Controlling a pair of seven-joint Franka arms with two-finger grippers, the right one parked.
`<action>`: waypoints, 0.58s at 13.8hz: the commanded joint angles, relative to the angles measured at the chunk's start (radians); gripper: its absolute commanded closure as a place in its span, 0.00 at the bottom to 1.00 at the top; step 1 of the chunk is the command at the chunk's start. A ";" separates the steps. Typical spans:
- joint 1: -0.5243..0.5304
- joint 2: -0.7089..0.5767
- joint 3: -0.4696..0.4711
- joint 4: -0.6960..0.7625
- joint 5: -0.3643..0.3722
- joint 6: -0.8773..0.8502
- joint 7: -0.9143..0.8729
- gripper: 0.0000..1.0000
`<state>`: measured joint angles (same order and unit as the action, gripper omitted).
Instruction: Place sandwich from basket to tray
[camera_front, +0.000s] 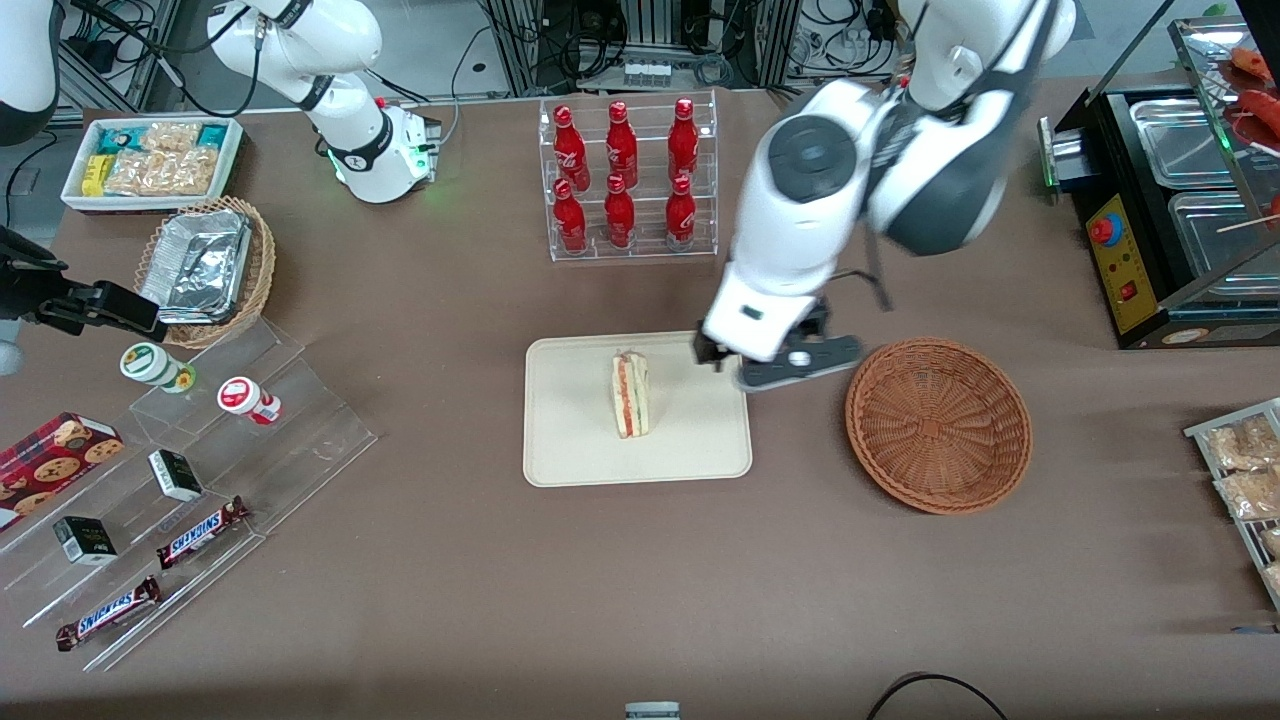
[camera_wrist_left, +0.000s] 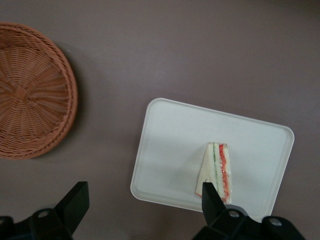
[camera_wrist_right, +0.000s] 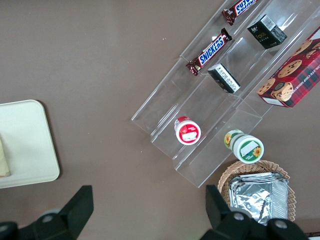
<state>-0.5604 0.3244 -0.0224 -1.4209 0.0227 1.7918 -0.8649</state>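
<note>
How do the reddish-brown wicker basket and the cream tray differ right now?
The round, reddish-brown woven wicker basket holds nothing; the flat cream rectangular tray carries the triangular white-bread sandwich. The basket is woven with a raised wall; the tray is smooth with a low rim. The left gripper, fingers open, hangs over the tray's edge nearest the basket, not over the basket. Both rest on the brown table, side by side.

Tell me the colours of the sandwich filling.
Red and green layers between white bread on the sandwich, clearest in the left wrist view; the open gripper hovers above the tray.

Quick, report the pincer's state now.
Pincer: open, holding nothing, above the tray edge nearest the basket; sandwich lies on the tray.
</note>
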 joint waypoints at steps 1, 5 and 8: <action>0.074 -0.068 -0.010 -0.021 0.005 -0.069 0.087 0.01; 0.195 -0.133 -0.011 -0.023 -0.004 -0.172 0.271 0.01; 0.276 -0.166 -0.010 -0.030 -0.029 -0.221 0.392 0.01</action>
<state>-0.3359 0.1970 -0.0215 -1.4238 0.0180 1.5924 -0.5395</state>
